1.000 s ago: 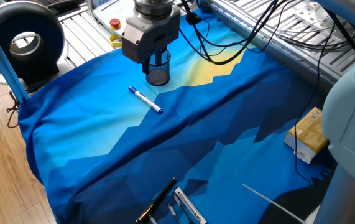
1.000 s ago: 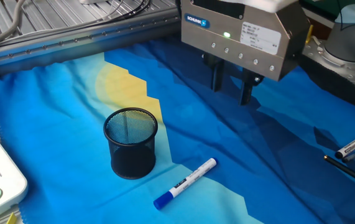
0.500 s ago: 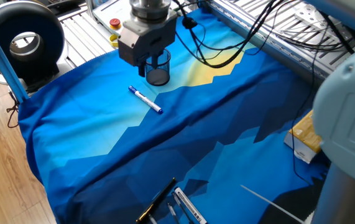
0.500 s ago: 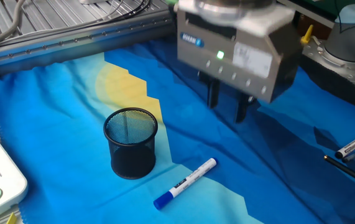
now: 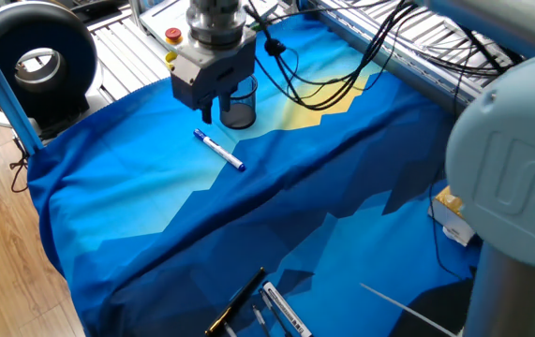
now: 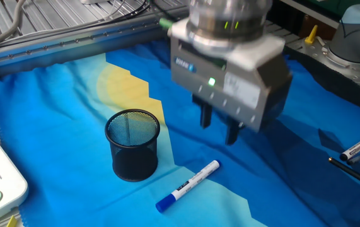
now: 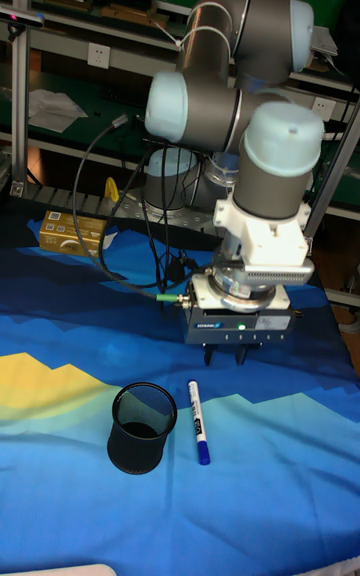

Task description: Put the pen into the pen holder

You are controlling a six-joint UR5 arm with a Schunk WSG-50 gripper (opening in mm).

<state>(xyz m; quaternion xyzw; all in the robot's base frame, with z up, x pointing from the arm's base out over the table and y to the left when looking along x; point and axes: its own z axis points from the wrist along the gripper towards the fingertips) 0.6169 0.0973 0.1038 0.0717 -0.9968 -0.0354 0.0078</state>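
Approach phase: the claw (image 6: 220, 127), fingers parted and holding nothing, has swung and dropped toward the pen (image 6: 187, 185), which lies flat on the blue cloth (image 6: 72, 101) just beside the upright pen holder (image 6: 132, 145), so a grasp is probably imminent.

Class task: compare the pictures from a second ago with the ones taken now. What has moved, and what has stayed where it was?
The gripper has turned about its wrist and come lower toward the pen, jaws open and empty. Nothing was grasped or released. The pen lies flat on the blue cloth as before, and the pen holder stands upright beside it, unmoved.
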